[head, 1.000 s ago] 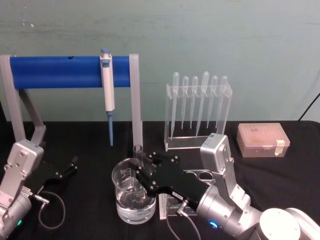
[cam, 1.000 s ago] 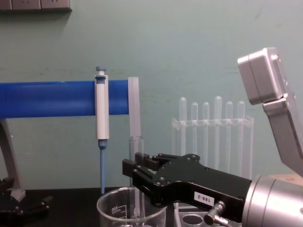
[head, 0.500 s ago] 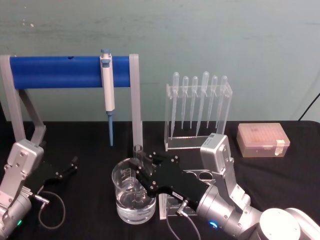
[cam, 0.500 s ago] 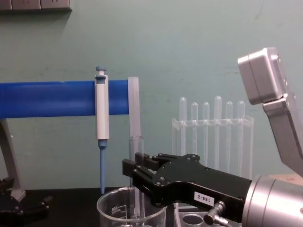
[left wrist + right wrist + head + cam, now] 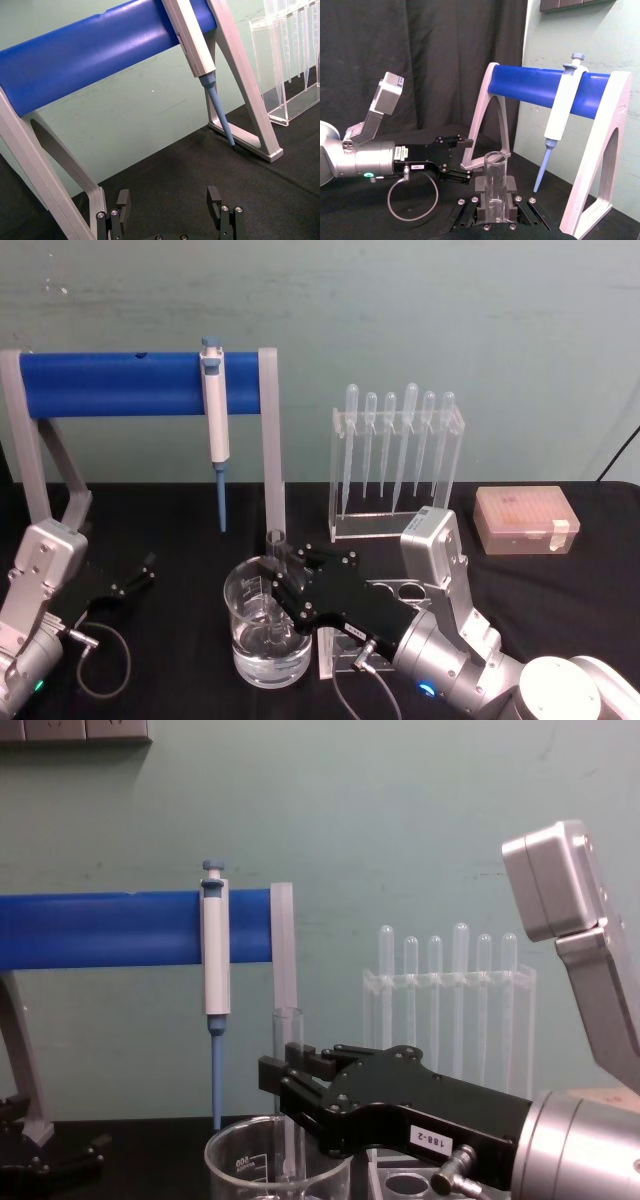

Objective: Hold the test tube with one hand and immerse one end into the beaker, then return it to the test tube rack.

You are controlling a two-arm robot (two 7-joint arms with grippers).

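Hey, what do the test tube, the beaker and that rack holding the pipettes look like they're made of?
The test tube: likely glass, clear and glossy with a smooth rounded rim. The beaker: likely glass too, clear, with white printed graduations on its wall. The pipette rack: probably acrylic, judging by its flat clear panels with bright cut edges.

wall [image 5: 450,320]: pale green, scuffed | table [image 5: 170,515]: black cloth | drape [image 5: 445,60]: black

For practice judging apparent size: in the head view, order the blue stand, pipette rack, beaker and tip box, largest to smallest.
1. blue stand
2. pipette rack
3. beaker
4. tip box
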